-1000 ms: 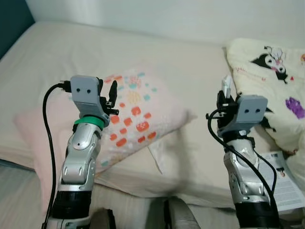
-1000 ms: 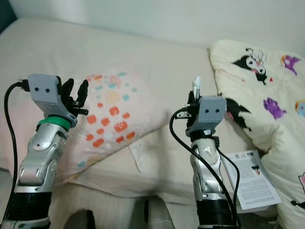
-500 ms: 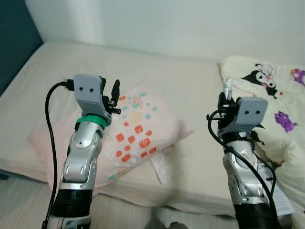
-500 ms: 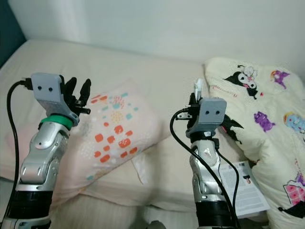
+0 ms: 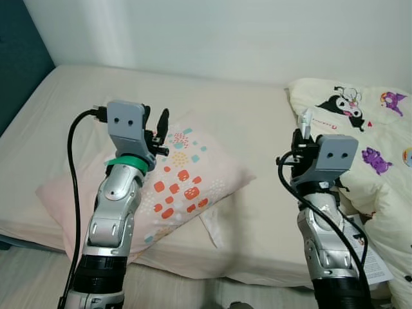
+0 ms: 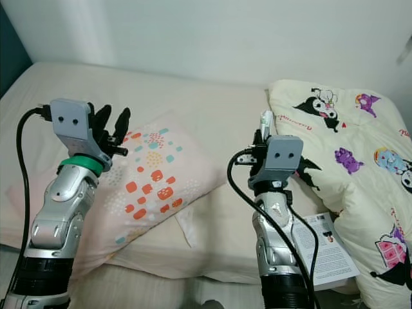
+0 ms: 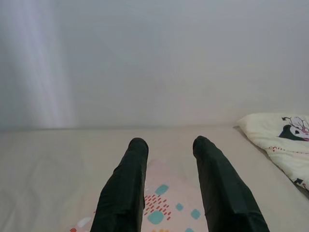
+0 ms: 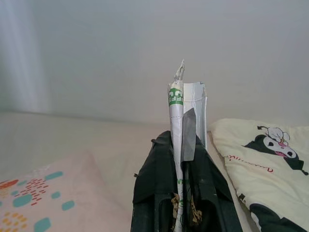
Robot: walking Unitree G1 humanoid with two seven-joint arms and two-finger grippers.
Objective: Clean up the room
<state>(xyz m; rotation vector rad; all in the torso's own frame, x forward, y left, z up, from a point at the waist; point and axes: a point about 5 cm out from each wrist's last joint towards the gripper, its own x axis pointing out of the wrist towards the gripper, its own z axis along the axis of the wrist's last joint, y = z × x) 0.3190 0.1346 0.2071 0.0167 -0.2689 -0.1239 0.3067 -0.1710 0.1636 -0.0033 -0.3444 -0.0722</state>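
A: What is the right gripper doing?

B: Its two black fingers are clamped on a flattened silver-white wrapper with green print, which sticks up past the fingertips. The arm is raised in front of the bed, just short of the cartoon-print blanket.

A: Can you read the wrapper from the head camera?

B: Barely. In the eye views it is a pale sliver above the grey wrist housing. The right wrist view gives the detail: a twisted top end, a green mark, and what may be crumbs or residue down between the fingers, though that part is too dark to be sure.

A: And the left gripper?

B: Held up over the near edge of the pink pillow, fingers apart with nothing between them. The left wrist view shows the gap plainly, with the pillow's teal and red patches below and the wall beyond. From the head, the fingers partly overlap the housing.

A: Anything else on the bed?

B: A printed leaflet lies at the mattress edge, beside the right forearm and partly tucked against the blanket. The dark headboard shows at the robot's far left.
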